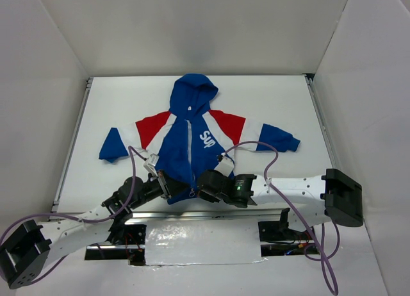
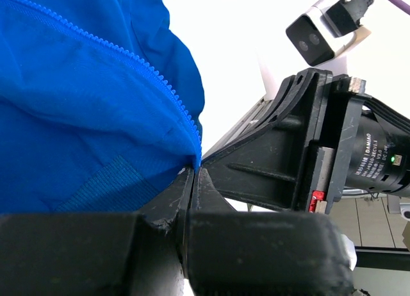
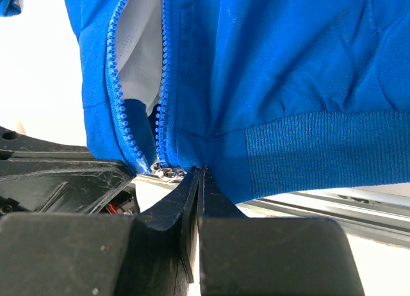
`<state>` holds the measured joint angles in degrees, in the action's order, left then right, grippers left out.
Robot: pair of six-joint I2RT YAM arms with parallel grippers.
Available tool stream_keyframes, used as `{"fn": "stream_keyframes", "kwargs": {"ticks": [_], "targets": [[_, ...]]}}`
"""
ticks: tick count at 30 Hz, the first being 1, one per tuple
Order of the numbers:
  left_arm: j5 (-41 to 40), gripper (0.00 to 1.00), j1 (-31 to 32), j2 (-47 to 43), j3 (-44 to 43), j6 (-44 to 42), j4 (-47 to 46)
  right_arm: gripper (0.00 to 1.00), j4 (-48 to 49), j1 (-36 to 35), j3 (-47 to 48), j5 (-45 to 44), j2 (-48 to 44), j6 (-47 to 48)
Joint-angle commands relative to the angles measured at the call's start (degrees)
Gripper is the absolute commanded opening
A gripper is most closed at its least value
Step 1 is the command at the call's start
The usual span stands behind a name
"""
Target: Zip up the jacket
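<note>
The jacket [image 1: 192, 142] lies flat on the white table, hood at the far side, hem at the near edge. Its front zipper [image 3: 163, 84] stands open, with white lining showing between the two rows of teeth. My left gripper [image 1: 174, 188] is shut on the bottom corner of the left front panel, right where the zipper teeth [image 2: 173, 100] end; the pinch shows in the left wrist view, left gripper [image 2: 195, 171]. My right gripper [image 3: 202, 170] is shut on the jacket's hem just right of the zipper, next to the ribbed band [image 3: 320, 148]. A small metal slider [image 3: 165, 173] sits at the zipper's base.
A metal rail [image 1: 211, 213] runs along the table's near edge under both grippers. White walls enclose the table on three sides. Purple cables [image 1: 256, 145] loop over the jacket's right sleeve area. The right arm's body [image 2: 320, 148] stands close beside my left gripper.
</note>
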<state>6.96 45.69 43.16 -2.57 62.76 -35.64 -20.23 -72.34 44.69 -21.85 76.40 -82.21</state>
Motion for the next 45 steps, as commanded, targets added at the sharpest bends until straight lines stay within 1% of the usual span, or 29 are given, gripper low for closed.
{"fn": "stream_keyframes", "kwargs": {"ticks": [1,21,35,45], "targets": [[-0.72,0.00,0.36,0.17,-0.42,-2.03,-3.92,0.00,1.24,0.27,2.42,-1.45,-1.69,0.30],[-0.90,0.00,0.71,1.84,-0.24,-2.56,-5.58,0.00,1.07,0.62,3.30,-1.53,-1.87,1.09],[-1.77,0.00,1.24,0.00,0.37,-4.66,-4.00,0.00,-0.86,0.88,4.53,-2.32,-2.05,0.13],[-4.24,0.00,2.56,0.00,0.72,-6.33,-2.16,0.00,-2.62,0.88,5.76,-3.38,-1.43,-0.49]]}}
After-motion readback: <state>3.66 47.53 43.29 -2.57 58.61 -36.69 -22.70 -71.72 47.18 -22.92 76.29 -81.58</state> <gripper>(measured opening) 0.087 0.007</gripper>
